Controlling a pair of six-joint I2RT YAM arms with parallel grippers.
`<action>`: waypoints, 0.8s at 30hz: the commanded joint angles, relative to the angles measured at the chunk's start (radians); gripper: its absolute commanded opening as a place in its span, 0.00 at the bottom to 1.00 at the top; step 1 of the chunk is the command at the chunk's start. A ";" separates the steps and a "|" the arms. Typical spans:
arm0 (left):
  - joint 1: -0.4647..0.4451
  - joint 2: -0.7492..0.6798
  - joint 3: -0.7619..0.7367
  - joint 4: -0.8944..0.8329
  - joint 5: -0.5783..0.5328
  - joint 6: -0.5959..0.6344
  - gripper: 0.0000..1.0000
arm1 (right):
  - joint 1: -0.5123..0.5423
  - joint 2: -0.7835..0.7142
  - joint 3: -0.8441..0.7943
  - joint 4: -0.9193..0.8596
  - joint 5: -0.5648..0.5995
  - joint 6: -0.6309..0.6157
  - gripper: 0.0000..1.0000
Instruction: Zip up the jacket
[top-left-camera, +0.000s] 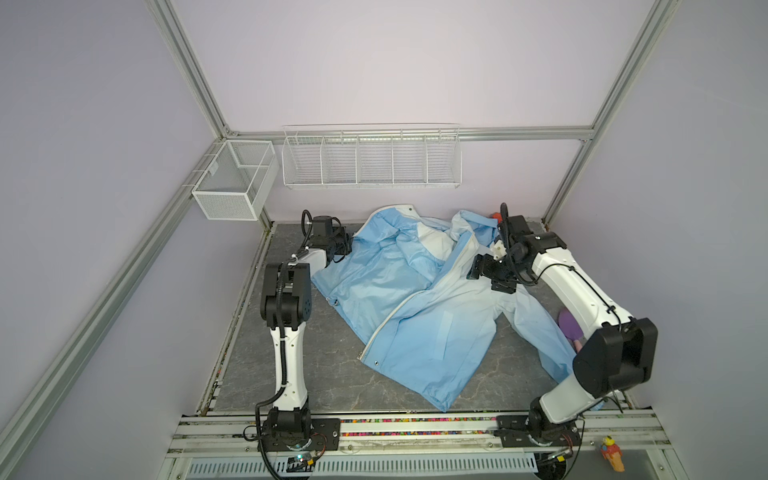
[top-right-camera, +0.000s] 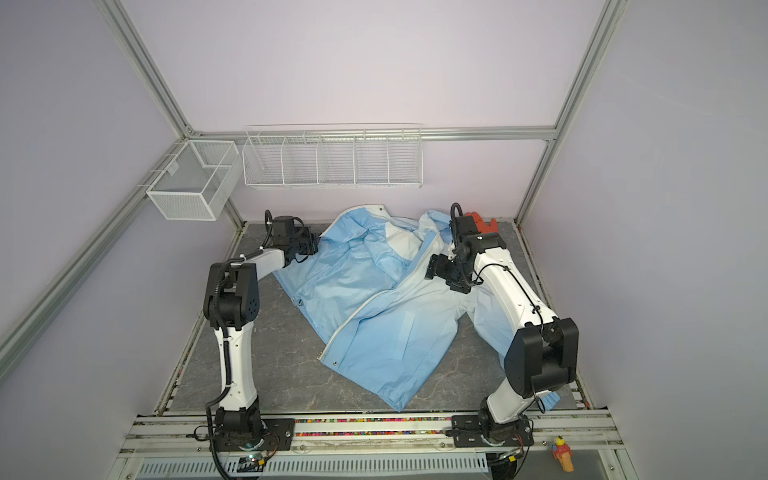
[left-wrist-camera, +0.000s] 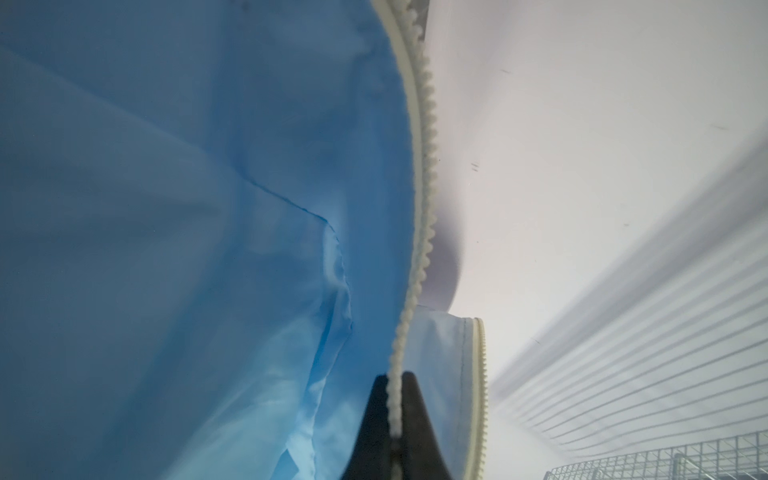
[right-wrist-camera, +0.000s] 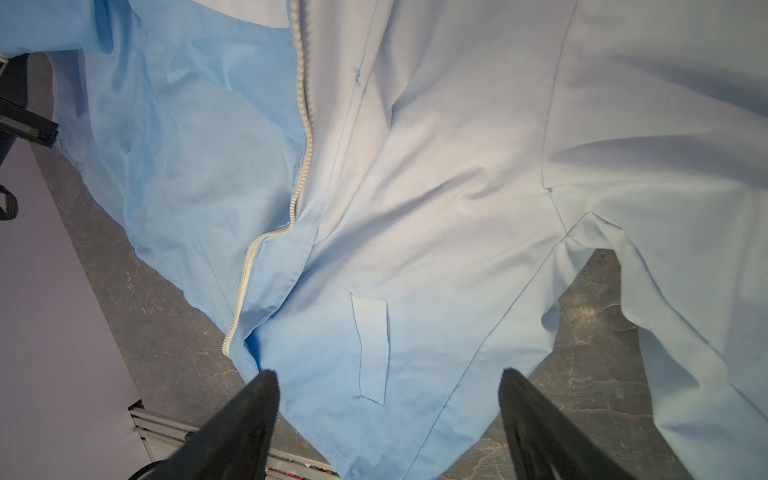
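1. Starting at the left, we find the left gripper at the far left edge of the jacket, which lies spread, front open, on the grey table.
2. Its jaws are pinched on the loose zipper edge; in the left wrist view the white teeth run straight down between the two black fingers. We judge this grip is meant to lift that half and carry it toward its mate.
3. Moving to the middle, the other zipper half runs diagonally along the top panel, from near the hem up toward the collar. The two halves lie well apart, so nothing is joined yet.
4. On the right, the right gripper hovers over the pale upper part of that panel, just beside the zipper line, jaws wide and holding nothing. We take it as ready to steady its side for the meeting.
5. Behind it an orange glove sits by the back wall, clear of the work.
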 joint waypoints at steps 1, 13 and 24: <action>-0.019 -0.121 0.064 -0.126 0.033 0.072 0.00 | 0.002 0.021 -0.035 0.042 -0.025 0.006 0.84; -0.351 -0.438 0.040 -0.485 -0.045 0.104 0.00 | -0.014 0.196 -0.020 0.164 -0.099 -0.015 0.82; -0.765 -0.615 -0.413 -0.369 -0.165 -0.212 0.00 | -0.119 0.200 -0.004 0.152 -0.161 -0.018 0.82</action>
